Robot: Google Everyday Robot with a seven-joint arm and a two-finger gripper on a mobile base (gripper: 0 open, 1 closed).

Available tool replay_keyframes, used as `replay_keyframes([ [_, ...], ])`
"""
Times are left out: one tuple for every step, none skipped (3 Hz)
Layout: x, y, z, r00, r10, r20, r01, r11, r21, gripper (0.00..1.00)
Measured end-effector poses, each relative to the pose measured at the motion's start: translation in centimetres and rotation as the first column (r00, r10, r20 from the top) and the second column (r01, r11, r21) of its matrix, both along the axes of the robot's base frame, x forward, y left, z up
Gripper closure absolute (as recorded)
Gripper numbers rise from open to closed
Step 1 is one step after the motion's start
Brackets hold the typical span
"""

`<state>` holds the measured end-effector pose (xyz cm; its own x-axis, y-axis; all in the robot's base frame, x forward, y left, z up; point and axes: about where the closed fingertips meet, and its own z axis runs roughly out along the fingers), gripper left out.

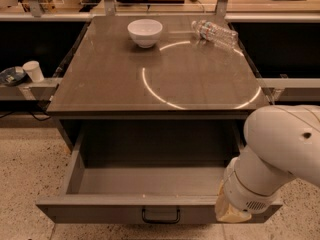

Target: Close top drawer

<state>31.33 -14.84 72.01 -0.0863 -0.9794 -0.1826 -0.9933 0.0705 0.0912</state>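
Observation:
The top drawer (115, 210) is a wide grey metal drawer, pulled far out from under the grey cabinet top (150, 84). Its inside is empty. A small dark bar handle (160, 215) sits at the centre of its flat front. My white arm (280, 149) comes in from the right. My gripper (231, 213) is at the drawer's front right corner, over the front edge. Its fingers are visible below the wrist.
A white bowl (145, 32) and a clear plastic bottle (216, 33) lying on its side are at the back of the cabinet top. A small white cup (33, 70) stands on a ledge at the left. Speckled floor lies on both sides of the drawer.

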Motion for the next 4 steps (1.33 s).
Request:
replay_keyframes([
  [-1.0,0.7,-1.6,0.9996,0.013,-0.023,-0.012,1.000,0.015,1.00],
  [-1.1,1.2,-2.9,0.9998,0.012,-0.017,-0.012,1.000,0.023,1.00],
  [-0.7,1.5,-4.0,0.9999,-0.007,0.012,0.006,1.000,0.028,1.00],
  [-0.3,1.7,-4.7,0.9987,-0.021,0.046,0.020,1.000,0.014,1.00],
])
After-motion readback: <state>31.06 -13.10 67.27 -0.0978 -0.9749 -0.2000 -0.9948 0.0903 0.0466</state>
